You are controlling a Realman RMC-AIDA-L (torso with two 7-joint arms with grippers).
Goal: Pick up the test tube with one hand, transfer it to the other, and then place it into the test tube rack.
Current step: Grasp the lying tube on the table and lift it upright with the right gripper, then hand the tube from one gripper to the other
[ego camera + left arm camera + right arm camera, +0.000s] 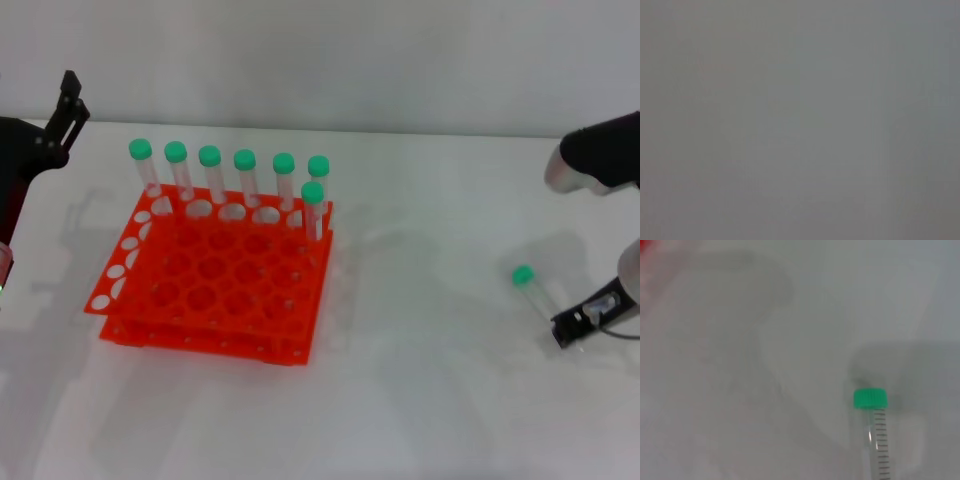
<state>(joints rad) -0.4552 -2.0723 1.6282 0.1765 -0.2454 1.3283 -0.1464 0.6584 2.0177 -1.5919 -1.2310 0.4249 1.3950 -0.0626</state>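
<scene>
Head view: the tube (535,292) lies flat on the white table (430,400) at the far right, well apart from the rack (215,285). Its long axis runs from the green cap at about 10 o'clock down to its tail at about 4 o'clock, and the tail meets the right gripper (580,325), which sits low at the table. So the tube points away from that gripper toward 10 o'clock, roughly toward the rack. Whether the black fingers are pinching the tail or merely bracketing it I cannot tell.

The right arm is plainly the nearer one. The left gripper (68,112) hangs at the far left edge, at about 10 o'clock from the rack; its finger spacing cannot be made out either.

In the right wrist view the tube (875,435) shows a ribbed green screw cap and a clear, smooth wall printed with fine graduation marks; it looks slick and likely to roll.

The rack is glossy orange-red plastic, square, two tiers, with a grid of round holes. Seven like tubes (247,180) stand upright along its far edge and right corner.
</scene>
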